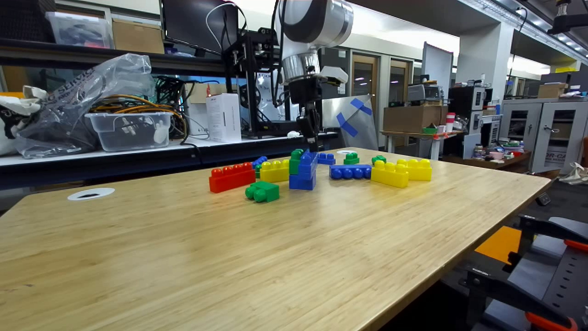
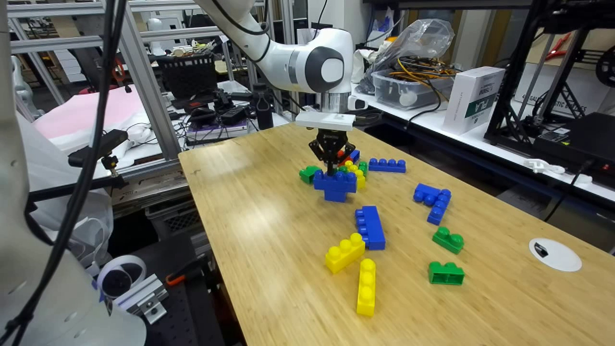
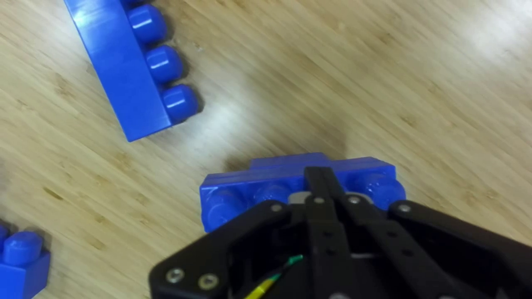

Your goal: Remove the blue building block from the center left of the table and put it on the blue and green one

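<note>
A long blue brick (image 1: 308, 162) lies across the top of a short blue brick (image 1: 302, 180), beside a green studded brick (image 1: 295, 163); these form the blue and green stack on the light-wood table (image 1: 275, 257). The long brick (image 2: 335, 182) overhangs the short brick (image 2: 335, 196) on both sides in an exterior view. In the wrist view the long brick (image 3: 241, 191) lies under my gripper (image 3: 320, 170). My gripper's fingers are together, with the tips over the brick's studs and hiding some of them. Nothing shows between the fingers. I cannot tell whether the tips touch the brick.
Another long blue brick (image 2: 372, 228) lies on its side near two yellow bricks (image 2: 345, 253). A red brick (image 1: 232, 177), a loose green brick (image 1: 262, 191) and a yellow brick (image 1: 275, 171) lie close to the stack. Smaller blue bricks (image 2: 432, 202) and green bricks (image 2: 448, 240) lie toward the shelf side.
</note>
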You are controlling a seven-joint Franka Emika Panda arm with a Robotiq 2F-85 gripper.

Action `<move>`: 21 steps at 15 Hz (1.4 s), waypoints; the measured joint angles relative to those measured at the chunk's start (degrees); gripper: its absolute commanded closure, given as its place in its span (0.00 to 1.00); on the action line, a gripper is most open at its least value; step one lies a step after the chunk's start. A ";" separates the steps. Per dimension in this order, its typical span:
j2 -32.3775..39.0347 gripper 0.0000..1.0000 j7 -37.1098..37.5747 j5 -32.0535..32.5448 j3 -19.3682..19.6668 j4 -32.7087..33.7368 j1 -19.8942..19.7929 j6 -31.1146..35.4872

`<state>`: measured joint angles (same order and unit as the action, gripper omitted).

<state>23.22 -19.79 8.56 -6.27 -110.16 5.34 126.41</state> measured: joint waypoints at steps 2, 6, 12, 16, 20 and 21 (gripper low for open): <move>0.00 1.00 0.00 0.06 0.00 0.00 0.01 0.00; -0.12 1.00 0.00 0.15 -0.06 0.09 0.06 0.08; -1.30 1.00 0.00 1.08 -0.12 0.60 0.33 0.16; -3.14 0.67 -0.24 1.22 -0.29 0.61 0.38 0.13; -5.54 0.39 -1.04 1.22 -0.41 0.48 0.38 -0.02; -6.27 0.33 -1.25 1.22 -0.48 0.38 0.39 -0.07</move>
<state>16.95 -21.04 9.78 -6.75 -109.78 5.72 126.34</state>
